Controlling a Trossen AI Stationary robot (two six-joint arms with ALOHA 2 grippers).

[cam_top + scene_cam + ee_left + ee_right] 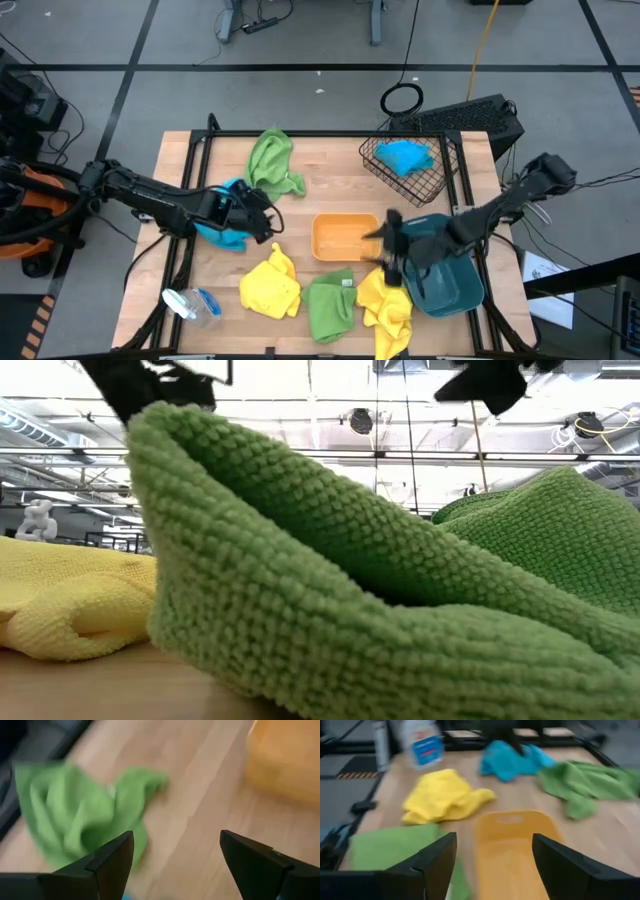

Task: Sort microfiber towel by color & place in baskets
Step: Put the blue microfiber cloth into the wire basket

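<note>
Towels lie scattered over the wooden worktop (330, 190). Seen from above, the mesh basket (412, 168) stands at 2 o'clock with a blue towel (405, 156) inside it. The orange bin (342, 238) sits near the centre, and the teal bin (447, 276) is at 4 o'clock, partly under the right arm.

One green towel (274, 162) lies at 11 o'clock. A second blue towel (226, 232) lies at 9 o'clock, under the left arm. Along the 6 o'clock edge are a yellow towel (270, 284), another green towel (331, 303) and a second yellow towel (385, 305), side by side. A spray bottle (193, 304) lies at 7 o'clock.

The left claw (262, 215) is open and holds nothing; it sits just past the blue towel at 9 o'clock, pointing toward the orange bin. The right claw (386, 248) is also open and empty, at the orange bin's 3 o'clock edge, between that bin and the teal one.
</note>
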